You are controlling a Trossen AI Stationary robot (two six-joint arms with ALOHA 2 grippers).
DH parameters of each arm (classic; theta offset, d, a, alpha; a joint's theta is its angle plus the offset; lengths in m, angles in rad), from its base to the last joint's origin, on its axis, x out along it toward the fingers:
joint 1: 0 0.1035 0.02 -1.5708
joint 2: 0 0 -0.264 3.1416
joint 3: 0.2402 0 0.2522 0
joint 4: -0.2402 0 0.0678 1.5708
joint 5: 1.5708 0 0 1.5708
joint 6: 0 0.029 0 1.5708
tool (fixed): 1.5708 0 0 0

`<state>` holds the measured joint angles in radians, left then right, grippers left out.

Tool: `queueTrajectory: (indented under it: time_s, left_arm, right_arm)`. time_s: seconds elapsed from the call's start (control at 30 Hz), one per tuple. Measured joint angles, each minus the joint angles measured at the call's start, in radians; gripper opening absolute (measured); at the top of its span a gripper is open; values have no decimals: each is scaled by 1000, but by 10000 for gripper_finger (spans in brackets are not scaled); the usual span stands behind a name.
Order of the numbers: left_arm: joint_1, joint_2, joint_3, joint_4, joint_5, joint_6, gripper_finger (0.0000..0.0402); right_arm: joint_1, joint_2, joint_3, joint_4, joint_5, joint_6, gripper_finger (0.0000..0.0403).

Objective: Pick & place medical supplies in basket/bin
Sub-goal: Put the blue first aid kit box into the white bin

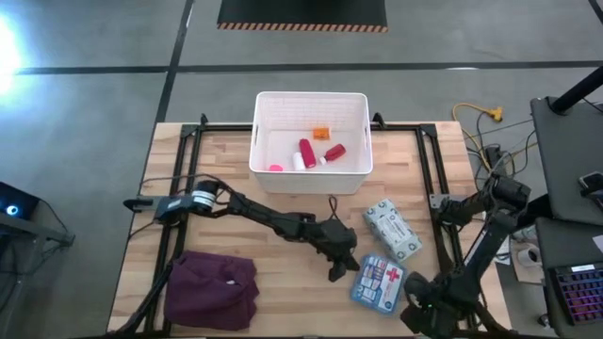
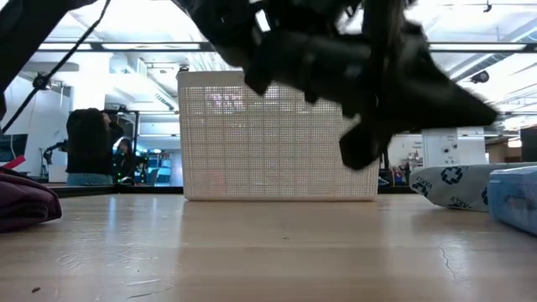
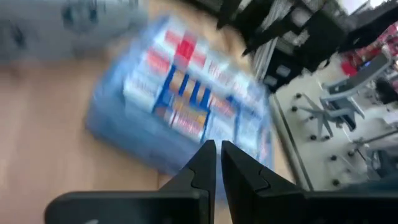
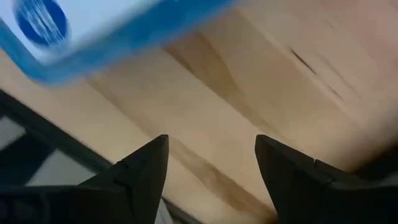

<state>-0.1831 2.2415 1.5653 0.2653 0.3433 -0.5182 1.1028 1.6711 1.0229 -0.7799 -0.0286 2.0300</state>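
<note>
From above, the white basket (image 1: 311, 132) sits at the far middle of the table (image 1: 283, 273) with red bottles (image 1: 318, 153) and small pieces already inside. The blue box (image 1: 379, 282) lies near the front right, the grey-green packet (image 1: 392, 231) just beyond it, a maroon cloth (image 1: 212, 290) front left. The left gripper (image 1: 337, 266) hangs just beside the box; the right gripper (image 1: 417, 303) is low at the box's other side.

At table height, the basket (image 2: 281, 134) stands behind the dark arms, with the packet (image 2: 453, 186) and box (image 2: 513, 197) at the right edge.

The left wrist camera shows its fingers (image 3: 202, 168) pressed together, empty, pointing at the box (image 3: 186, 99).

The right wrist camera shows its fingers (image 4: 146, 171) spread apart over bare wood, holding nothing, with the box's corner (image 4: 93, 37) ahead.

The box looks like the next pick. It lies flat, so the spread fingers should straddle its narrower sides squarely, then close; the shut left gripper could steady it from the far side
</note>
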Motion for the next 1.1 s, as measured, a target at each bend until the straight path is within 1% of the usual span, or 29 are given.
queueTrajectory:
  time_s: [0.07, 0.2, 0.33, 0.47, 0.53, 0.7, 0.83, 0.97, 1.1]
  left_arm:
    - [-4, 28, 19, -15, 19, -22, 8]
    - [-11, 56, 59, 1, 24, -41, 8]
    - [-14, 62, 56, -27, 25, -41, 8]
    - [-13, 62, 49, -109, 26, -41, 8]
    - [-12, 61, 39, -113, 27, -41, 8]
    - [-12, 60, 34, -123, 27, -41, 8]
    - [-10, 63, 31, -145, 14, -38, 8]
    - [-12, 64, 31, -167, 14, -22, 8]
    - [-13, 64, 31, -189, 14, 1, 8]
  right_arm:
    - [-13, 20, -10, 40, 26, -7, 230]
    - [-39, 63, -24, 65, 30, -34, 230]
    - [-62, 84, -24, 67, 31, -82, 231]
    - [-75, 74, -1, 60, 155, -105, 228]
    - [-85, 59, 20, 31, 196, -120, 225]
    - [-125, 54, 82, -50, 204, -207, 224]
    - [-162, 53, 166, -123, 250, -281, 224]
    - [-187, 50, 283, -267, 339, -342, 224]
    - [-215, 45, 393, -417, 478, -418, 224]
